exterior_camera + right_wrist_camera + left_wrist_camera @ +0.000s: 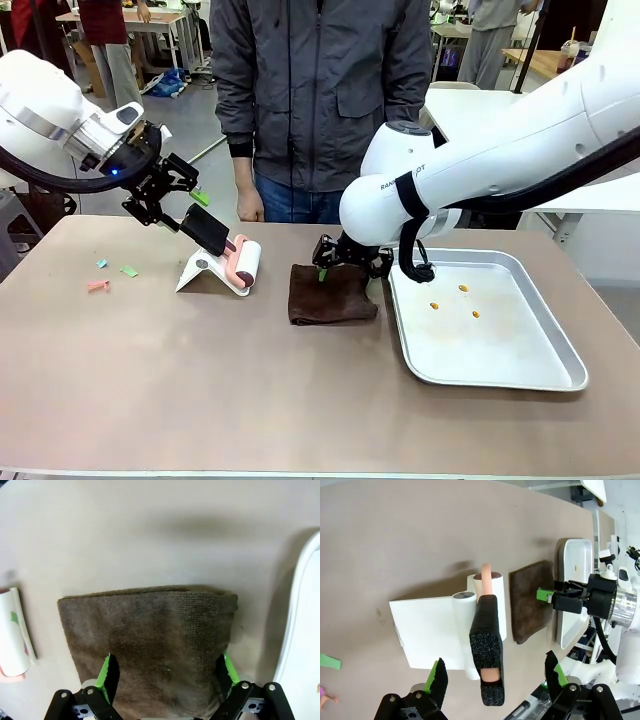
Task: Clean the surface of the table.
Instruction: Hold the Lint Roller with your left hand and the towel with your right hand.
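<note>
Table (pixel 200 380): brownish, bearing brown cloth (pixel 150 625).
Left gripper (pixel 495 665): jaws wide, either side of lint roller handle (pixel 487 640).
Right gripper (pixel 166 661): jaws wide above brown cloth.

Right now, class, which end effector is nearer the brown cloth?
Right. The right end effector hangs over the brown cloth; the left end effector is at the lint roller.

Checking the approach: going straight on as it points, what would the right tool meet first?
The brown cloth on the table, squarely ahead of the open right tool; remaining gap is unclear.
</note>
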